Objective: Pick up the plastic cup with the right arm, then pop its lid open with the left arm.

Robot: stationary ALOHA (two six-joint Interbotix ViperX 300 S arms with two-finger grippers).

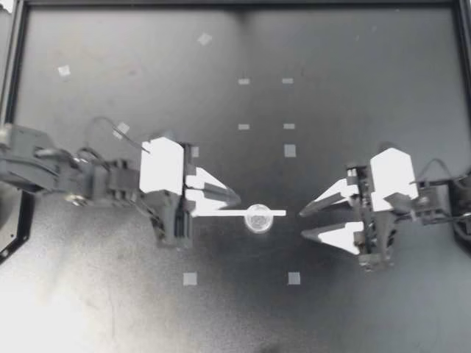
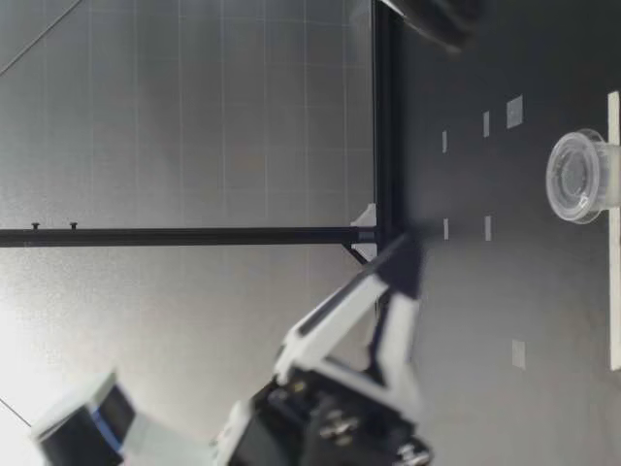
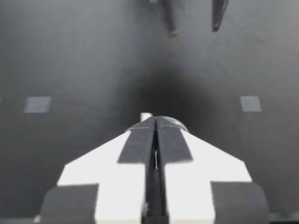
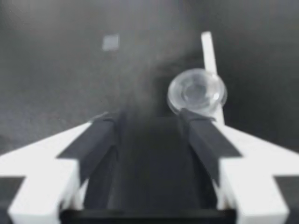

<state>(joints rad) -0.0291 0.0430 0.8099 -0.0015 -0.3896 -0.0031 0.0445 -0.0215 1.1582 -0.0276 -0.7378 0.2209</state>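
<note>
Black table (image 1: 88, 309) seen from above: my left gripper (image 1: 234, 198) has its fingers pressed together and holds nothing, its tips just beside a white strip (image 1: 221, 213) lying flat. A clear cup (image 1: 258, 218) sits on the strip, between the two grippers. My right gripper (image 1: 302, 223) is spread wide and empty, with its tips near the strip's end and apart from the cup. Tape squares (image 1: 190, 279) dot the table.

Low view: the cup (image 2: 580, 175) stands upright on the strip (image 2: 613, 291). The left gripper (image 2: 406, 262) hangs above the table, well apart from the cup.

Left wrist view: the fingers (image 3: 140, 144) meet tip to tip, and the strip's end (image 3: 146, 115) shows just ahead of them. The right gripper (image 3: 194, 31) is far ahead, spread.

Right wrist view: the cup (image 4: 197, 92) stands just ahead of one finger (image 4: 201, 135), and the strip (image 4: 209, 51) runs on beyond it.
</note>
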